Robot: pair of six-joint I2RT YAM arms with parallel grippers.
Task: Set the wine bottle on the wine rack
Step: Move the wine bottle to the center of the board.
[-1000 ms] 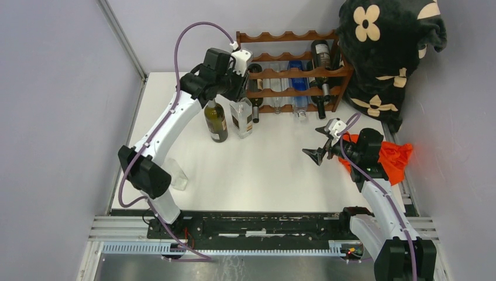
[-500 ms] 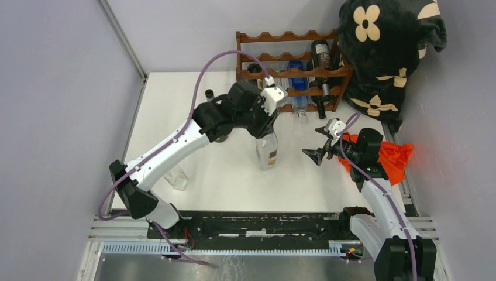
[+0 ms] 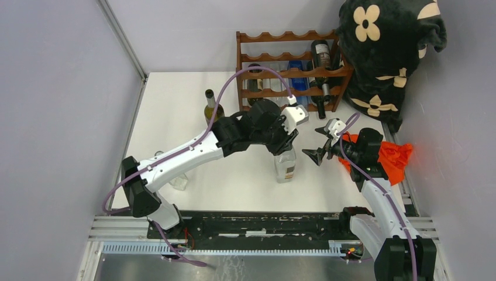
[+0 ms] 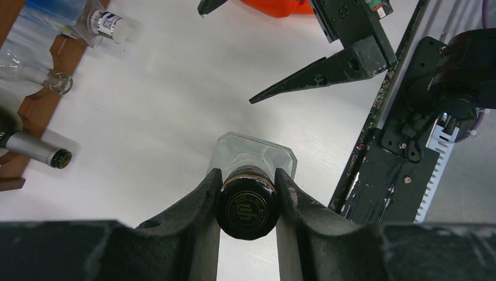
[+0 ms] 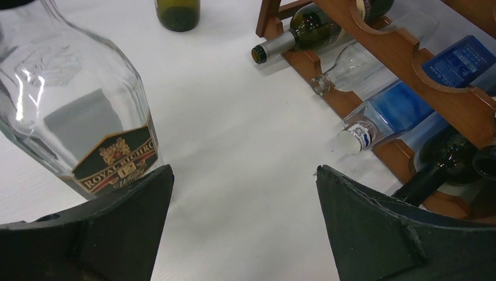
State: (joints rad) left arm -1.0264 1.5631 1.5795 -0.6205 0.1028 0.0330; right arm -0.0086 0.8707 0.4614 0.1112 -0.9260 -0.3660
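Observation:
My left gripper [image 3: 285, 147] is shut on the black-capped neck [image 4: 247, 208] of a clear square bottle [image 3: 285, 167] with a black label and holds it upright mid-table. That bottle fills the left of the right wrist view [image 5: 76, 105]. A dark green wine bottle [image 3: 209, 106] stands upright alone at the back left. The reddish-brown wine rack [image 3: 286, 73] stands at the back and holds several bottles lying down. My right gripper [image 3: 313, 142] is open and empty, just right of the clear bottle, with its jaws wide apart [image 5: 244, 170].
A black flowered blanket [image 3: 392, 47] is piled right of the rack. An orange cloth [image 3: 396, 158] lies under the right arm. A clear glass [image 3: 178, 178] bottle sits by the left arm's base. Bottle necks [image 5: 266, 51] stick out of the rack's front.
My left arm has carried the clear bottle from beside the green bottle near the rack, rightward and nearer, up to the right gripper. The right arm has not moved.

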